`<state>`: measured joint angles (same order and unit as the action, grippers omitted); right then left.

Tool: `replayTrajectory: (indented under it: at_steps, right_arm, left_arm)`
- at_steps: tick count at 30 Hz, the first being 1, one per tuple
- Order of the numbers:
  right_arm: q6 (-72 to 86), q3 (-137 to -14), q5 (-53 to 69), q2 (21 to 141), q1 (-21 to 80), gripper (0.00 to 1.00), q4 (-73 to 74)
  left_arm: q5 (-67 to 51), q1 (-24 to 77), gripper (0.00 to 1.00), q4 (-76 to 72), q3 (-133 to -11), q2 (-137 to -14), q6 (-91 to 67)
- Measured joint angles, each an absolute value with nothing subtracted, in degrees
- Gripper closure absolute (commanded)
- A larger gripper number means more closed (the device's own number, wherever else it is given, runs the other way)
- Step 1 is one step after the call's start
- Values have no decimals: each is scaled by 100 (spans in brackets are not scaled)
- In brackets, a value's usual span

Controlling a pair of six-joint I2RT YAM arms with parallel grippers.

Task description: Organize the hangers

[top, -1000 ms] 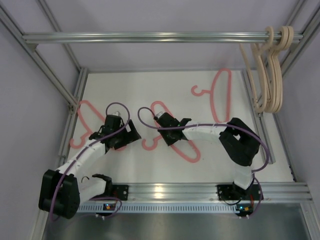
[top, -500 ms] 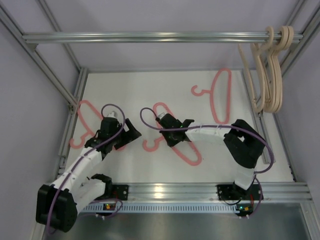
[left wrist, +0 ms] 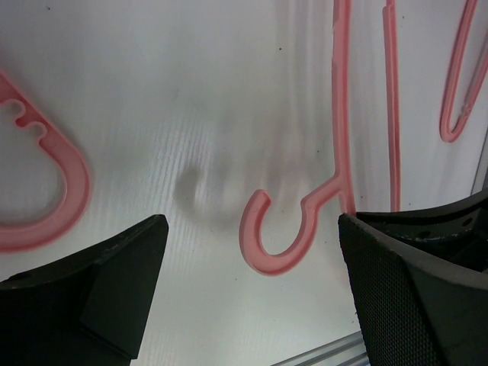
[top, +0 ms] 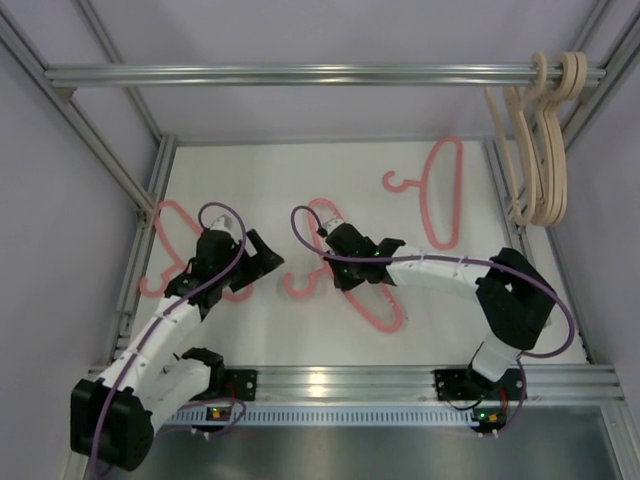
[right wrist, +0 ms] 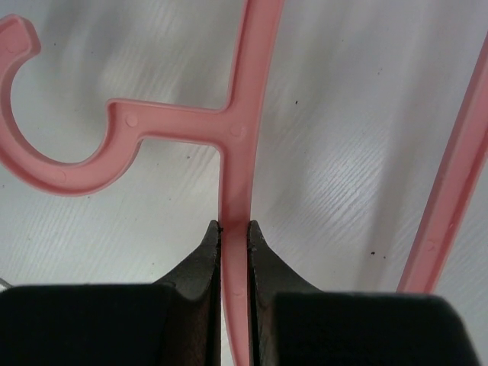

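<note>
The table (top: pixel 300 180) is white and flat, with faint fine lines in it. Shiny metal bars frame its sides. The left hanger (top: pixel 165 207) is smooth pink plastic, thin and looped. It lies flat close to the table's left edge.

The left end effector (top: pixel 250 262) hangs just to the right of it, with its black fingers (left wrist: pixel 114 282) spread wide and holding nothing. A round pink hook (left wrist: pixel 250 232) lies on the table between them, and it touches neither finger.

The middle hanger (top: pixel 380 310) is pink too, and it is near the middle of the table. The right end effector (right wrist: pixel 234 229) pinches its thin bar tight, just beside where the hook's stem joins.

The far hanger (top: pixel 426 205) is pink and lies well apart, near the back right. Bare white table spreads behind both arms.

The beige hangers (top: pixel 545 150) are thick and round. They hang by their hooks at the right end of the metal rail (top: pixel 300 73), above the table's right edge.
</note>
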<state>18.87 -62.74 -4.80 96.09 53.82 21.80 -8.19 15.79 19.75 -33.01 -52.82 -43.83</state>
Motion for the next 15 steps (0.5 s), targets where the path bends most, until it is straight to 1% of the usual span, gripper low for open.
replayTrajectory:
  at_steps: [9, 15]
  right_arm:
    - [2049, -5881, 51, 9083, 5301, 100, 2010]
    - [2084, -5627, 416, 8689, 5288, 100, 1769]
  left_arm:
    - [-816, 1579, 3, 1968, -3629, -4974, -4412]
    - [-864, 1579, 3, 1927, -3863, -5124, -4414]
